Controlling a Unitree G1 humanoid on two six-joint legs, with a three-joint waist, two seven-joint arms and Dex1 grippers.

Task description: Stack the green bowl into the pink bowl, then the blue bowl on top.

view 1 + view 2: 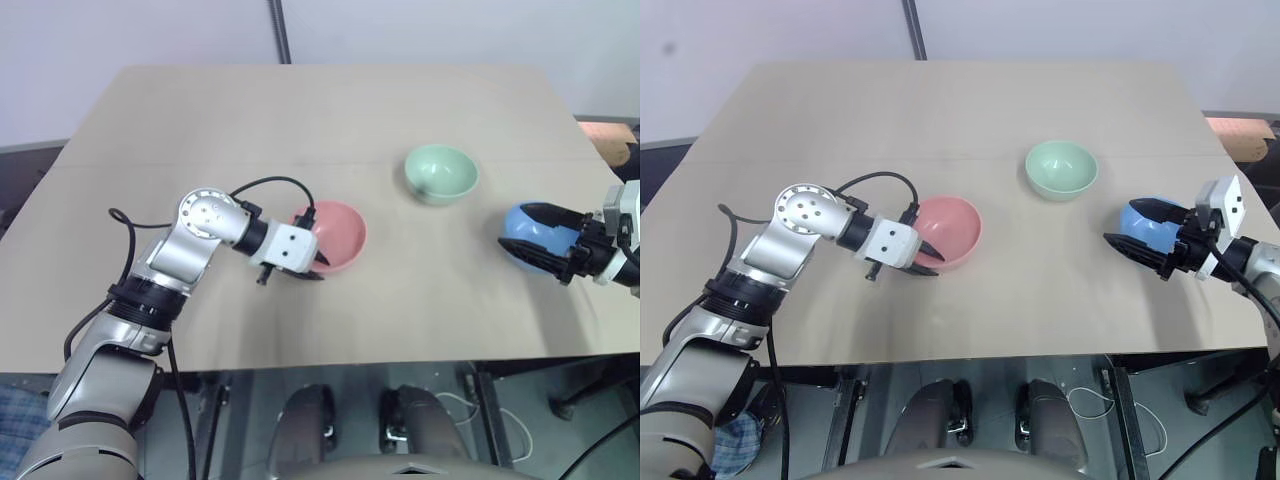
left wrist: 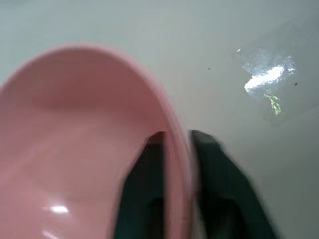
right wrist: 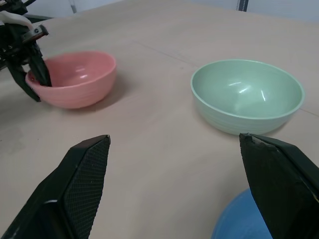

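Straddling the near rim of the pink bowl (image 1: 335, 235), our left gripper (image 1: 315, 262) has one black finger inside the bowl and one outside, the wall between them; the left wrist view shows small gaps beside the rim, so we cannot tell whether the grip is firm. The pink bowl stands upright on the tan table (image 1: 300, 120), toward the table's middle. Our right gripper (image 1: 1140, 228) has its fingers spread wide, one on each side of the blue bowl (image 1: 1147, 226); in the right wrist view the fingers (image 3: 82, 186) stand well apart with the blue rim low between them, and we cannot tell whether they touch it. The blue bowl sits near the table's right edge. The green bowl (image 1: 441, 173) stands upright and empty, farther back on the table, between the pink and blue bowls and apart from both.
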